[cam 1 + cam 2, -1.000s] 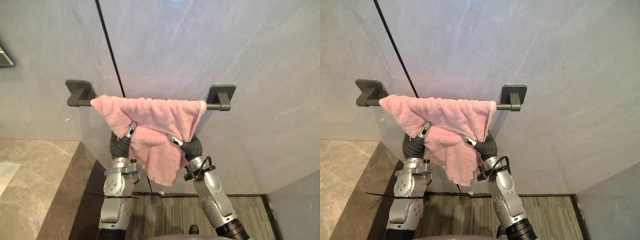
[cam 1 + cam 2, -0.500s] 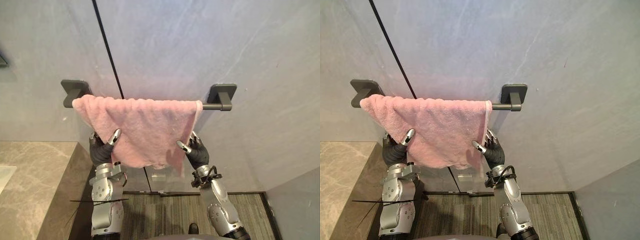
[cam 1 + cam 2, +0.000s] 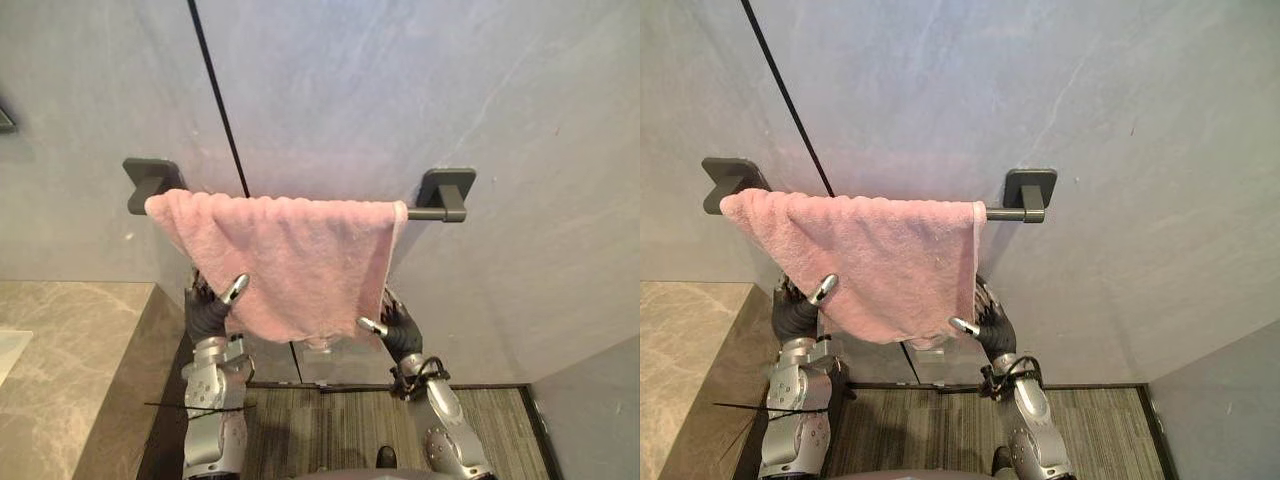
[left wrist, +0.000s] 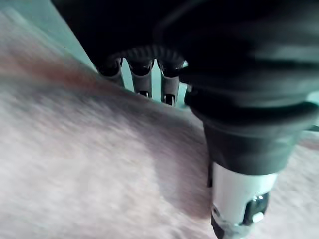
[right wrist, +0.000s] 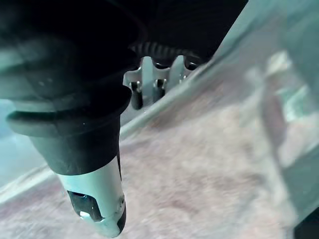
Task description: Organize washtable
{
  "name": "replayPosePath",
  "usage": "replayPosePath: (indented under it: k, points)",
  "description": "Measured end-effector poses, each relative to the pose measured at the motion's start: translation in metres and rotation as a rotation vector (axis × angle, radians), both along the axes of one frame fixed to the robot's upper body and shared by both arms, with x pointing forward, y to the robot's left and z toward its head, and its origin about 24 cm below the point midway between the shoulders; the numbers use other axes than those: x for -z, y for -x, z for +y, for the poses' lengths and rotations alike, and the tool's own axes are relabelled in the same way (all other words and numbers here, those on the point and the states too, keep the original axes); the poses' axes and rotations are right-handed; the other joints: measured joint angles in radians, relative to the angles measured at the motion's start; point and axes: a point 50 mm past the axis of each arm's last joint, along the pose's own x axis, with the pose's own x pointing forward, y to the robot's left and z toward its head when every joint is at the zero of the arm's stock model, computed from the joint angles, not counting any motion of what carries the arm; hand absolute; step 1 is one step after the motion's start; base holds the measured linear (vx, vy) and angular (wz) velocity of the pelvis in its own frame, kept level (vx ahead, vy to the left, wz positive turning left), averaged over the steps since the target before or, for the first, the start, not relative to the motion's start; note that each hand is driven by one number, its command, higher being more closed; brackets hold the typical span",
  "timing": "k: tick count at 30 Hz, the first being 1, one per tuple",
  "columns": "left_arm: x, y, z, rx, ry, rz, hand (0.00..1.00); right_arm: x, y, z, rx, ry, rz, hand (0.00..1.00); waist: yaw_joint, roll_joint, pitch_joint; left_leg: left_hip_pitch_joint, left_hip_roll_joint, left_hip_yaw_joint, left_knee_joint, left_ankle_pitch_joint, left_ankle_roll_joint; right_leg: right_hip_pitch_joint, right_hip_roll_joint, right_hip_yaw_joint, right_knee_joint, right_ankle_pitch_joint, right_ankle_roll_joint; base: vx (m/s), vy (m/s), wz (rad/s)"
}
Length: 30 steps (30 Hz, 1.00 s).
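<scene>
A pink towel hangs spread over a dark grey towel bar on the grey wall. My left hand is at the towel's lower left edge, with straight fingers reaching behind the cloth and the thumb stretched out in front. At the lower right corner is my right hand, its fingers straight behind the towel and its thumb sticking out. Neither hand pinches the cloth. The fingertips are partly hidden by the towel.
A beige marble counter fills the lower left. A thin black seam runs down the wall to the right of the bar's left bracket. Striped flooring lies below, and a grey side wall rises at the lower right.
A second ago both hands held the towel bunched up under the bar. The towel now hangs flat and spread leftward, and both hands have let go and dropped lower.
</scene>
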Motion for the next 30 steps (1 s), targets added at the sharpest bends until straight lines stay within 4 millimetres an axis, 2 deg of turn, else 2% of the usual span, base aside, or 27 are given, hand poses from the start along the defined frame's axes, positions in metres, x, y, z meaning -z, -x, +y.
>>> replayPosePath:
  k: [1, 4, 5, 6, 8, 11, 12, 14, 15, 17, 18, 19, 21, 23, 24, 27, 30]
  points:
    - [0.008, 0.004, 0.001, 0.002, -0.004, 0.038, 0.0, 0.008, 0.006, -0.004, 0.006, 0.021, 0.036, 0.0, 0.0, 0.0, 0.0, 0.0, 0.0, 0.0, 0.0, 0.0, 0.0, 0.001, 0.0, 0.0, -0.002, 0.0, 0.0, 0.0, 0.0, 0.0]
    - [0.056, 0.035, 0.001, 0.046, -0.028, 0.288, 0.0, 0.044, 0.043, -0.023, -0.001, 0.139, 0.215, 0.0, 0.0, 0.0, 0.0, -0.001, 0.001, -0.001, 0.002, -0.004, -0.003, 0.005, 0.0, -0.001, -0.012, 0.002, 0.002, 0.0, 0.0, 0.0]
    - [0.065, 0.043, 0.0, 0.057, -0.03, 0.335, 0.0, 0.048, 0.05, -0.026, -0.005, 0.154, 0.242, 0.0, 0.0, 0.0, 0.0, -0.001, 0.001, -0.001, 0.003, -0.006, -0.003, 0.006, 0.0, -0.001, -0.012, 0.002, 0.002, 0.0, 0.0, -0.04]
    - [0.085, 0.063, -0.002, 0.087, -0.027, 0.45, 0.0, 0.057, 0.067, -0.031, -0.012, 0.179, 0.302, 0.0, 0.0, -0.002, 0.002, 0.0, 0.003, 0.0, 0.006, -0.01, -0.005, 0.008, -0.001, 0.0, -0.012, 0.002, 0.002, 0.0, 0.0, -0.04]
    - [0.1, 0.083, -0.003, 0.109, -0.012, 0.545, 0.0, 0.062, 0.083, -0.035, -0.015, 0.188, 0.35, 0.0, -0.002, -0.006, 0.006, 0.0, 0.005, 0.003, 0.016, -0.015, -0.006, 0.01, 0.0, 0.0, -0.011, 0.001, 0.002, 0.0, 0.0, -0.04]
    - [0.112, 0.114, -0.004, 0.109, 0.033, 0.642, 0.0, 0.058, 0.104, -0.036, -0.056, 0.213, 0.361, 0.0, 0.001, -0.008, 0.021, -0.006, 0.014, 0.012, 0.05, -0.05, -0.007, 0.014, 0.0, -0.006, 0.008, -0.025, 0.012, -0.03, -0.005, -0.01]
    - [0.112, 0.128, -0.003, 0.121, 0.019, 0.679, 0.0, 0.043, 0.109, -0.032, -0.101, 0.225, 0.311, 0.0, -0.001, -0.005, 0.025, -0.006, 0.019, 0.018, 0.072, -0.07, -0.008, 0.014, 0.0, -0.008, 0.029, -0.044, 0.015, 0.0, 0.0, 0.0]
    - [0.107, 0.137, -0.002, 0.142, -0.008, 0.689, 0.0, 0.023, 0.11, -0.03, -0.175, 0.25, 0.225, 0.0, -0.002, -0.004, 0.027, -0.006, 0.022, 0.021, 0.084, -0.083, -0.006, 0.013, 0.001, -0.007, 0.042, -0.055, 0.013, 0.02, 0.015, -0.02]
    - [0.096, 0.141, -0.002, 0.195, -0.047, 0.666, 0.0, 0.003, 0.111, -0.025, -0.257, 0.253, 0.136, 0.0, 0.0, -0.005, 0.026, -0.008, 0.023, 0.021, 0.092, -0.092, -0.01, 0.011, 0.0, -0.008, 0.05, -0.063, 0.015, 0.0, 0.0, 0.0]
    - [0.067, 0.141, 0.0, 0.328, -0.093, 0.566, 0.0, -0.021, 0.107, -0.018, -0.356, 0.173, 0.023, 0.0, 0.002, -0.014, 0.025, -0.021, 0.023, 0.018, 0.1, -0.093, -0.01, -0.002, -0.002, -0.009, 0.061, -0.071, 0.021, 0.05, 0.017, 0.08]
    - [0.048, 0.138, 0.002, 0.393, -0.109, 0.49, 0.0, -0.028, 0.105, -0.015, -0.388, 0.114, -0.009, 0.0, 0.0, -0.019, 0.025, -0.033, 0.022, 0.007, 0.109, -0.092, -0.007, -0.002, -0.004, -0.019, 0.058, -0.07, 0.021, 0.06, 0.014, 0.16]
    - [0.038, 0.135, 0.004, 0.412, -0.102, 0.444, 0.0, -0.031, 0.103, -0.016, -0.397, 0.072, -0.015, 0.0, 0.001, -0.021, 0.025, -0.033, 0.02, 0.002, 0.11, -0.092, -0.006, -0.001, -0.006, -0.023, 0.059, -0.07, 0.02, 0.12, 0.028, 0.21]
    - [0.0, 0.123, 0.021, 0.44, -0.125, 0.266, 0.0, -0.041, 0.092, -0.023, -0.444, 0.006, -0.056, 0.0, 0.003, -0.021, 0.025, -0.036, 0.015, -0.005, 0.124, -0.092, -0.006, 0.004, -0.013, -0.029, 0.061, -0.071, 0.022, 0.11, 0.035, 0.13]
    - [-0.027, 0.115, 0.036, 0.442, -0.133, 0.147, 0.0, -0.052, 0.081, -0.032, -0.476, 0.013, -0.103, 0.0, 0.003, -0.021, 0.028, -0.034, 0.014, -0.009, 0.142, -0.093, -0.007, 0.018, -0.017, -0.039, 0.061, -0.071, 0.022, 0.08, 0.022, 0.1]
    - [-0.057, 0.108, 0.048, 0.465, -0.173, 0.027, 0.0, -0.063, 0.071, -0.044, -0.481, 0.028, -0.146, 0.0, 0.001, -0.02, 0.029, -0.025, 0.013, -0.019, 0.153, -0.093, -0.008, 0.037, -0.02, -0.053, 0.061, -0.071, 0.022, 0.06, 0.012, 0.19]
    - [-0.093, 0.091, 0.059, 0.535, -0.174, -0.163, 0.0, -0.08, 0.05, -0.056, -0.515, 0.042, -0.221, 0.0, 0.005, -0.014, 0.032, 0.002, 0.013, -0.042, 0.159, -0.093, -0.008, 0.074, -0.026, -0.061, 0.073, -0.076, 0.027, 0.03, 0.009, 0.26]
    - [-0.114, 0.069, 0.058, 0.642, -0.133, -0.291, 0.0, -0.099, 0.027, -0.043, -0.61, 0.002, -0.316, 0.0, 0.006, -0.008, 0.035, 0.045, 0.009, -0.058, 0.158, -0.097, -0.009, 0.121, -0.033, -0.08, 0.087, -0.097, 0.03, -0.02, -0.011, 0.19]
